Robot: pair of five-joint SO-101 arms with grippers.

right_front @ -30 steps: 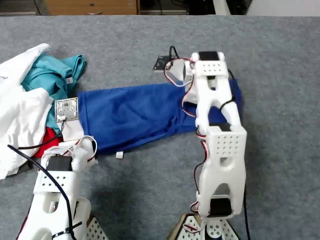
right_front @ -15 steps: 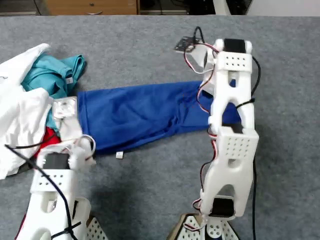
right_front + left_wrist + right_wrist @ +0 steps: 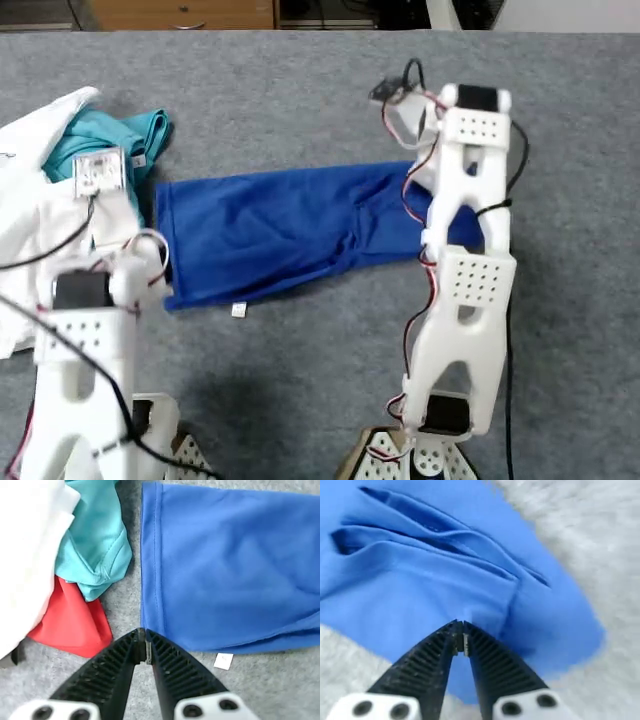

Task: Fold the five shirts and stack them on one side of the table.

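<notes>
A blue shirt, folded into a long strip, lies across the middle of the table. Its left hem and a small white tag appear in the left wrist view. My left gripper is shut and holds nothing, hovering just off the blue shirt's near left corner. Beside that corner lie a teal shirt, a red shirt and a white shirt, heaped together. My right gripper is shut and holds nothing, hanging above the creased right end of the blue shirt.
The heap of white and teal shirts takes up the table's left side. The left arm stands in front of it, and the right arm covers the blue shirt's right end. Grey cloth covers the table.
The left arm lifted and drew left, its wrist now over the teal shirt. The right arm swung right and toward the far edge, above the shirt's right end.
</notes>
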